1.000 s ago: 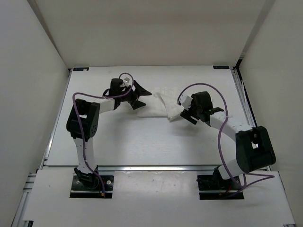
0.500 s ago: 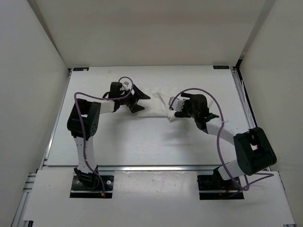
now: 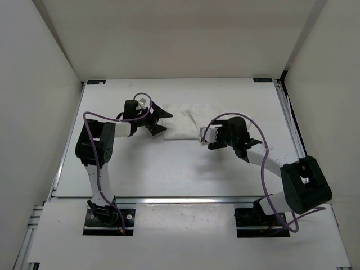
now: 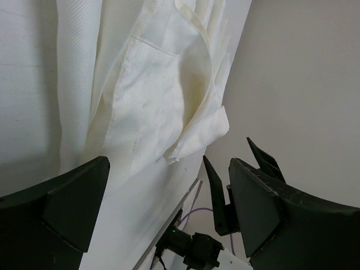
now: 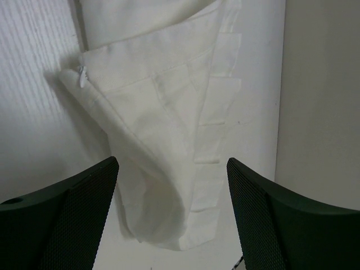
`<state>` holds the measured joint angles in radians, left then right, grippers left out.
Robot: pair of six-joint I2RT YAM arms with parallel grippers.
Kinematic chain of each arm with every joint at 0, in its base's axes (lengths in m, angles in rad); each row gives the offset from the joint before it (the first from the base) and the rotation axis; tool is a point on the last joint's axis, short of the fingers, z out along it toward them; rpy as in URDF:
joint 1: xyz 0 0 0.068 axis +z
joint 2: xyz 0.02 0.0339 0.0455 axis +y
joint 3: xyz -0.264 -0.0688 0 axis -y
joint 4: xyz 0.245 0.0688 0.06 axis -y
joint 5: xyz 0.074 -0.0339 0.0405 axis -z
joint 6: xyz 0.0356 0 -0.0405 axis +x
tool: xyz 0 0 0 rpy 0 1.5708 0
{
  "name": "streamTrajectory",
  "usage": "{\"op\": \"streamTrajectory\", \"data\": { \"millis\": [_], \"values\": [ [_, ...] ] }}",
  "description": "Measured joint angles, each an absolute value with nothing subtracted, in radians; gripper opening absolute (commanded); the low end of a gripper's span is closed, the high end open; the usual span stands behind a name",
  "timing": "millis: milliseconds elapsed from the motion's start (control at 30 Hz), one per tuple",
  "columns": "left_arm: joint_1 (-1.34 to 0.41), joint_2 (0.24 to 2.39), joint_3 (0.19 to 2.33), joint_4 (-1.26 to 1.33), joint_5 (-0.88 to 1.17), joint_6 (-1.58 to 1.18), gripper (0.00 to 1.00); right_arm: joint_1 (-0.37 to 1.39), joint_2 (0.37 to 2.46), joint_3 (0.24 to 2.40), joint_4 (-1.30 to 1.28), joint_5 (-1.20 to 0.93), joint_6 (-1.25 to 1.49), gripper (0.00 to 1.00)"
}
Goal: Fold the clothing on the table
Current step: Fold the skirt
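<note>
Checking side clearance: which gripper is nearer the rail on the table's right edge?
Right. The right gripper sits at the clothing's right near corner, on the rail's side; the left gripper is at the clothing's left edge, farther off.

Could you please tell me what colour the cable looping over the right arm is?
Purple; the cable shows best in the top external view.

Robotics lab test cell — bare white table (image 3: 169,169) boxed in by plain white walls (image 3: 45,84), metal rail (image 3: 185,199) along near edge. Left arm (image 3: 98,146), right arm (image 3: 301,183) bolted to base plates (image 3: 126,220) — purple cables (image 3: 232,115) looping loose.
</note>
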<state>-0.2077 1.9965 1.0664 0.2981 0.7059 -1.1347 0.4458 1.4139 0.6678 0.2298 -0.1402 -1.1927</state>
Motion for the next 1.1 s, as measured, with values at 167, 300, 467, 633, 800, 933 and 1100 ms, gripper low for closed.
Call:
{"op": "streamTrajectory", "data": {
  "millis": [167,300,467,633,800,933,1100],
  "values": [
    [-0.207,1.995,1.055,0.324,0.712,-1.149,0.98,0.443,1.407,0.638,0.229,-0.157,-1.214,0.81],
    [-0.204,1.989,1.036,0.332,0.719,-1.156,0.98,0.445,1.451,0.639,0.251,-0.159,-1.214,0.77],
    [-0.191,1.961,0.995,0.337,0.727,-1.161,0.99,0.446,1.544,0.647,0.297,-0.152,-1.218,0.42],
    [-0.172,1.935,0.975,0.342,0.731,-1.161,0.99,0.447,1.593,0.72,0.311,-0.134,-1.183,0.29],
    [-0.168,1.932,0.957,0.367,0.734,-1.172,0.99,0.444,1.613,0.806,0.346,-0.107,-1.147,0.0],
    [-0.17,1.932,0.953,0.375,0.74,-1.179,0.98,0.43,1.694,0.949,0.278,-0.076,-1.062,0.0],
    [-0.169,1.931,0.941,0.383,0.746,-1.184,0.99,0.369,1.84,1.285,0.067,-0.054,-0.88,0.01]
  ]
}}
